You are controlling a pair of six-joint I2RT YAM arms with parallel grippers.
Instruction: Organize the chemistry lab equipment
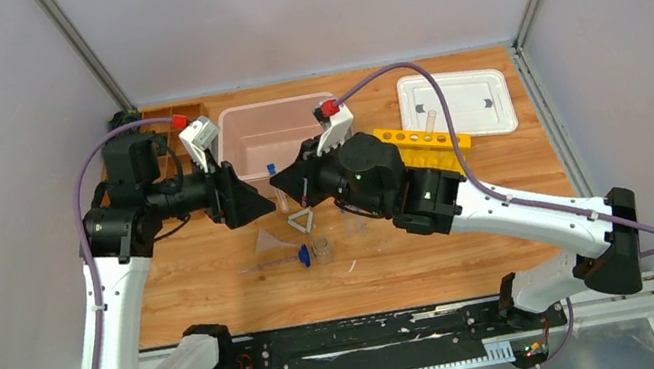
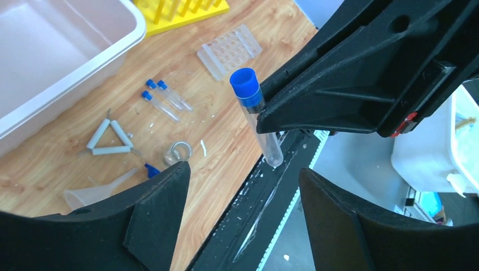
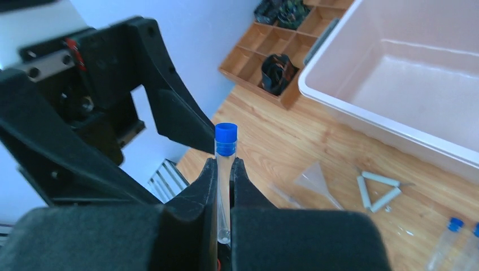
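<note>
The right arm (image 1: 509, 203) covers part of the yellow holed rack (image 1: 409, 141) near the tabletop's (image 1: 214, 257) far edge. The far-left wooden tray (image 3: 248, 79) holds dark parts (image 3: 274, 70). Above mid-tabletop the right hand (image 3: 225, 169) pinches a blue-capped vial (image 3: 226, 141); the left hand (image 2: 244, 172) is spread beside it.

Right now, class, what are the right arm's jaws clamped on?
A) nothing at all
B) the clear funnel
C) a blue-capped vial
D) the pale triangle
C: the jaws of the right arm are shut on the blue-capped vial, which stands upright between them, while the funnel and the triangle lie on the table.
</note>
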